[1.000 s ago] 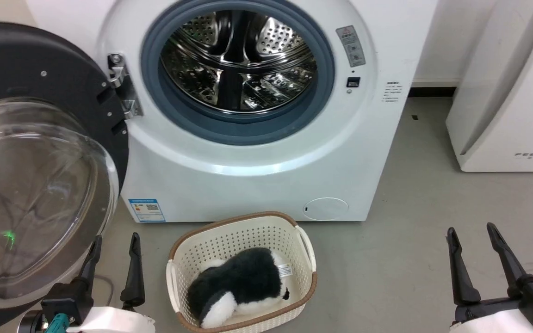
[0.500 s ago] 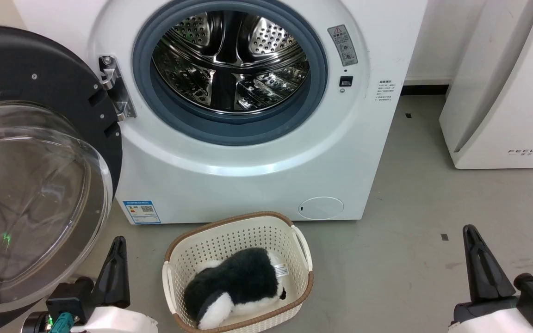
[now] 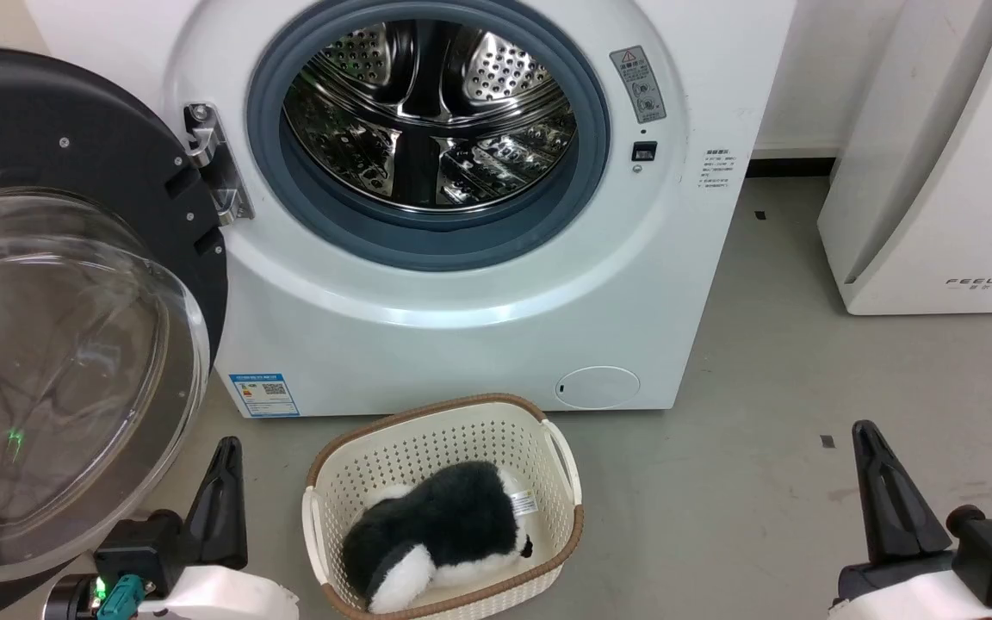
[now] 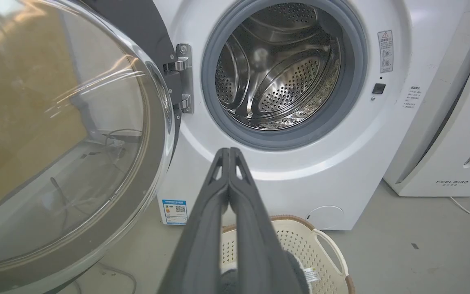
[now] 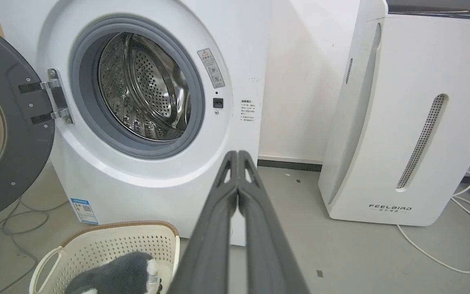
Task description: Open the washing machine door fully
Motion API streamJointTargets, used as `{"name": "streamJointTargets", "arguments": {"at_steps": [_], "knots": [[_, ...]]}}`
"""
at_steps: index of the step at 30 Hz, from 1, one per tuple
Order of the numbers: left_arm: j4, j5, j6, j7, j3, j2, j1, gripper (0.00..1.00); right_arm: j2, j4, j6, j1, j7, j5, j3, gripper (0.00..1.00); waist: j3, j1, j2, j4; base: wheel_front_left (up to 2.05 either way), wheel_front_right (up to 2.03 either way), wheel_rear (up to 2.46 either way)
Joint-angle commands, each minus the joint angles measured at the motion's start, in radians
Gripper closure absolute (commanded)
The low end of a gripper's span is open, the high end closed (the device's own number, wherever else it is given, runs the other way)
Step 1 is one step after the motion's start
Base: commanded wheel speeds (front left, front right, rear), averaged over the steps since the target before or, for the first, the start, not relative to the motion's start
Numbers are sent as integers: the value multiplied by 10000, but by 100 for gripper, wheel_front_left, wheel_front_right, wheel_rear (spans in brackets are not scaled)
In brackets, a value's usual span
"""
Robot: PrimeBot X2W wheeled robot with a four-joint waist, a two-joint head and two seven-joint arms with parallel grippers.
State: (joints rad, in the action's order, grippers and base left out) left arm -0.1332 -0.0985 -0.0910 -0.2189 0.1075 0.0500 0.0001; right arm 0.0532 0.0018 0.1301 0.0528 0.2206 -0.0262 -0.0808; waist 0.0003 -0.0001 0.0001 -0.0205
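Washing machine door hangs wide open, left of the washing machine. It looks heavy, stiff and slick, with a fragile glass bowl, so push on the black rim. Left gripper and right gripper sit near, both pinched closed and empty.

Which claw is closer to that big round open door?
Left. The left gripper sits beside the lower rim of the washing machine door; the right gripper is far across, beyond the basket.

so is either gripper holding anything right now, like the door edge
Nothing is held. The left gripper and the right gripper are both shut on empty air, and the washing machine door stands open, touched by neither.
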Motion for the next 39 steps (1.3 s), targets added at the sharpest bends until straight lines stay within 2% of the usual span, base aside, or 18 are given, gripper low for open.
{"name": "streamJointTargets", "arguments": {"at_steps": [1,39], "knots": [[65,82,44,74,-41,4,0,100,-5,-5,1,-74,-82,42,37,100,0,1,-1,3,0,0,0],[518,405,353,830,-410,3,-1,100,-14,-10,3,-236,-841,121,313,100,-1,1,-1,75,0,0,0]]}}
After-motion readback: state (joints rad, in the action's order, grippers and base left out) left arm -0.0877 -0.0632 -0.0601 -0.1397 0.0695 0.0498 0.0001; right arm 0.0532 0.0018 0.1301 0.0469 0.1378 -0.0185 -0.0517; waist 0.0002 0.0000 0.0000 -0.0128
